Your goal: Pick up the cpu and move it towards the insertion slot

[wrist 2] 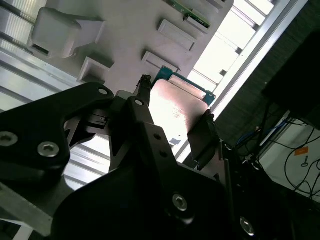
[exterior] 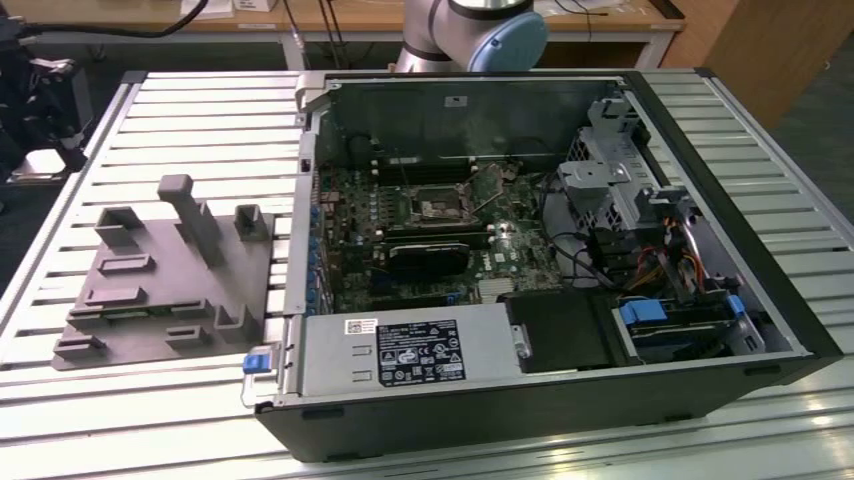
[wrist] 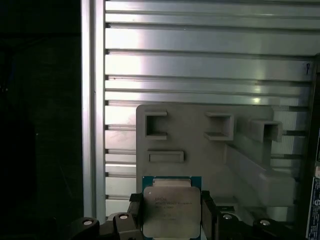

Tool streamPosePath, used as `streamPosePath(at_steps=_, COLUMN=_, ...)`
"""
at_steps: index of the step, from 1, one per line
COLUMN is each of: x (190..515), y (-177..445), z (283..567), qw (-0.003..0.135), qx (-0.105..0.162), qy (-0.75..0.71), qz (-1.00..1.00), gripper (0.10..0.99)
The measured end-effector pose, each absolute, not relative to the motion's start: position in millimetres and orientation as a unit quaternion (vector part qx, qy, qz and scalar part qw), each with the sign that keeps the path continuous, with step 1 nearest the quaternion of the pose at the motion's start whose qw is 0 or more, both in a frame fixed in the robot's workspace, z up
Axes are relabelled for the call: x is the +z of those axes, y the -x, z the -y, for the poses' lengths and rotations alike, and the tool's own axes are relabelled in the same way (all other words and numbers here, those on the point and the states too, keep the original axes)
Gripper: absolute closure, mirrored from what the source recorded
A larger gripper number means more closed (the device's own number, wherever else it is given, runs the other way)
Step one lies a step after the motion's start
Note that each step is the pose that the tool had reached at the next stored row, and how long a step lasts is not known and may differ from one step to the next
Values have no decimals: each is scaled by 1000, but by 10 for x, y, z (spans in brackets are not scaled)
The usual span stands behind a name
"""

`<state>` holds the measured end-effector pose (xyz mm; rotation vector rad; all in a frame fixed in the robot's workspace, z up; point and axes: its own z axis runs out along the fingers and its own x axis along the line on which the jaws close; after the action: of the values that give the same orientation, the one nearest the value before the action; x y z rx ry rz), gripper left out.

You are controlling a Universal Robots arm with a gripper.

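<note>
The cpu point(wrist: 170, 207), a flat square chip with a silvery top and a green edge, sits between the two black fingers of my gripper point(wrist: 171, 220), which is shut on its sides. In the second wrist view the cpu point(wrist 2: 177, 107) shows bright between the fingertips point(wrist 2: 202, 136). It hangs above the grey fixture plate point(wrist: 200, 145), close to the plate's edge. The insertion slot point(exterior: 438, 208), a small dark square socket in a silver frame, lies on the green circuit board point(exterior: 400, 250) inside the open computer case.
The fixture plate point(exterior: 147, 290) with its raised blocks lies on the slatted metal table point(exterior: 174, 400), at the exterior view's left of the case point(exterior: 534, 400). A black card point(exterior: 430, 258), cables and drive cages crowd the case. The arm's base point(exterior: 467, 30) stands behind it.
</note>
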<state>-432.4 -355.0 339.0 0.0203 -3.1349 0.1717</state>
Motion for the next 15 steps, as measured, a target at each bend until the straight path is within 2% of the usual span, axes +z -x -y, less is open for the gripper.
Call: streamPosePath(at_steps=15, x=3585, y=4324, z=3497, qw=1, qx=66, qy=-6, qz=998, gripper=541)
